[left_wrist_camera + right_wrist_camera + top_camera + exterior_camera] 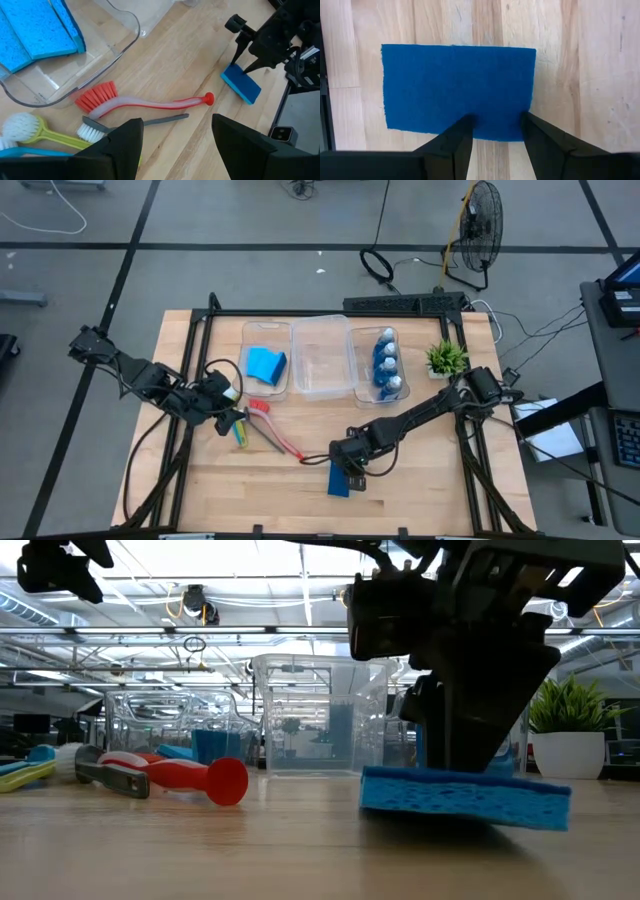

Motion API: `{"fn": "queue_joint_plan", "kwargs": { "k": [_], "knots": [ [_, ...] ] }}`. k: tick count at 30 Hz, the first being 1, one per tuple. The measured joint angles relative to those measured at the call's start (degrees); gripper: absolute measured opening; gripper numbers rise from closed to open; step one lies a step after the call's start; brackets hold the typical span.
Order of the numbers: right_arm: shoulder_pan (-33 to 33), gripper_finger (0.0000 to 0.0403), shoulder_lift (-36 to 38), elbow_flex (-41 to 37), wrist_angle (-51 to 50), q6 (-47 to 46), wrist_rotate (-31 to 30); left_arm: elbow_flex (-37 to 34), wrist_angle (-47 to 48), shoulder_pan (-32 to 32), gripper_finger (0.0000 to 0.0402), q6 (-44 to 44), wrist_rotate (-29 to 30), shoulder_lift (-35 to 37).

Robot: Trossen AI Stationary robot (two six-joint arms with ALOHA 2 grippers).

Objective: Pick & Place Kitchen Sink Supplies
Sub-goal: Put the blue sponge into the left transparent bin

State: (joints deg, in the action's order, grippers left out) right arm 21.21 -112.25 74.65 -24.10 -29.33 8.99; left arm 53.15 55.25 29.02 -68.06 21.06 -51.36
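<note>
One blue sponge [339,481] is tilted near the table's near edge, as seen in the low view [465,796]. My right gripper [496,122] stands over it, pointing down and open, with its fingertips at one long edge of the sponge's top face [457,87]. My left gripper [175,145] hovers open above the brushes on the table's left, holding nothing. The red brush [145,102], a grey-handled brush [132,124], the yellow-green brush [45,132] and the light blue brush [30,152] lie on the wood. More sponges [265,364] lie in the left bin, and the bottles [387,365] stand in the right bin. My right gripper comes at the sponge from above, its open fingers [462,127] over the long edge [495,131] of the tilted sponge. In the low view its lower end meets the sponge's top [470,775]. Whether the tips touch it I cannot tell.
Three clear bins stand in a row at the far side; the middle bin [322,358] holds nothing I can see. A potted plant [446,358] stands to their right. Bare wood [430,470] lies right of the sponge and along the near edge.
</note>
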Motion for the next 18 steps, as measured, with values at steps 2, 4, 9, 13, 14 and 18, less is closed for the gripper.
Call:
{"fn": "queue_joint_plan", "kwargs": {
  "k": [2, 4, 9, 13, 14, 18],
  "knots": [
    [0.0, 0.0155, 0.0, 0.0, 0.0, 0.1, -0.2, 0.0, 0.0, 0.0, 0.0241, 0.0, 0.0, 0.0],
    [0.0, 0.0155, 0.0, 0.0, -0.4, 0.4, -1.0, 0.0, -0.1, 0.0, 0.0241, 0.0, 0.0, 0.0],
    [-0.1, 0.0155, 0.0, 0.0, -3.4, 1.5, -2.1, 0.0, -0.1, 0.0, 0.0241, -0.1, 0.5, 0.0],
    [-0.1, 0.0155, 0.0, 0.2, -8.1, 1.7, -4.2, 0.0, -0.2, 0.0, 0.0241, -0.1, 0.5, 0.0],
    [0.0, 0.0155, 0.0, 0.2, -9.1, 1.7, -4.3, 0.0, -0.4, 0.0, 0.0241, -0.1, 0.5, 0.0],
    [0.7, 0.0155, -0.1, 0.1, -10.6, 2.2, -4.9, 0.0, -2.5, 0.0, 0.0241, 0.6, 0.6, 0.0]
  ]
}}
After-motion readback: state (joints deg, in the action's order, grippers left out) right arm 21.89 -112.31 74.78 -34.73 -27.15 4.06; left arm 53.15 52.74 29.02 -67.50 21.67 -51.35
